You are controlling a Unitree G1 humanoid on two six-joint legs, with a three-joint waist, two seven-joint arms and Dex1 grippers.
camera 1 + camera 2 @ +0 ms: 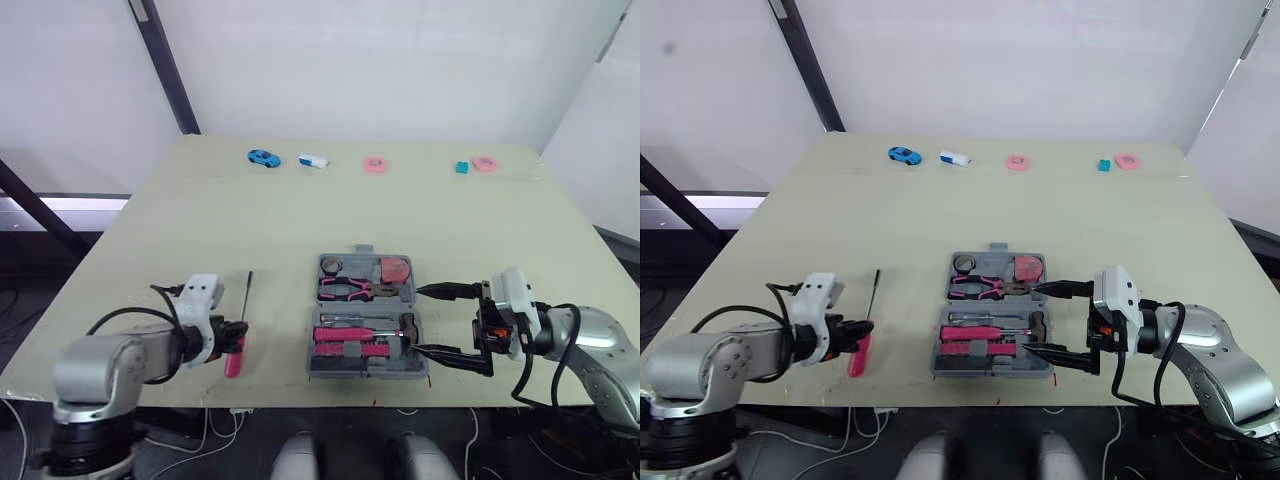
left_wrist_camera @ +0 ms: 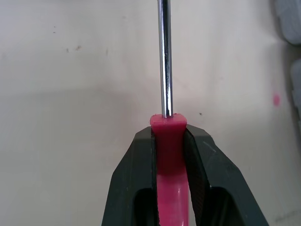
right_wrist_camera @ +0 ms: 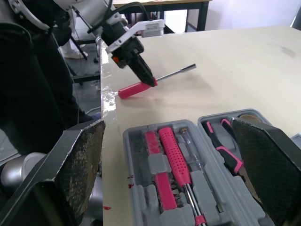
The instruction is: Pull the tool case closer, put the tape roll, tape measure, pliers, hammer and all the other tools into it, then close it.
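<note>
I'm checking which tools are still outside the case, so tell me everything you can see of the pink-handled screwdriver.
The screwdriver has a pink, plastic-looking handle and a thin, shiny metal shaft. It appears to be held at a tilt over the beige table, left of the open tool case, with its handle toward the near edge and its shaft pointing away. The left gripper is shut on the handle, close to where the shaft begins.

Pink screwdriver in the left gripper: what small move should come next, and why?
Probably open the left gripper to let the screwdriver go: the left gripper is shut on its pink handle, yet it seems to be held tilted, its shaft off the table, apart from the open tool case.
</note>
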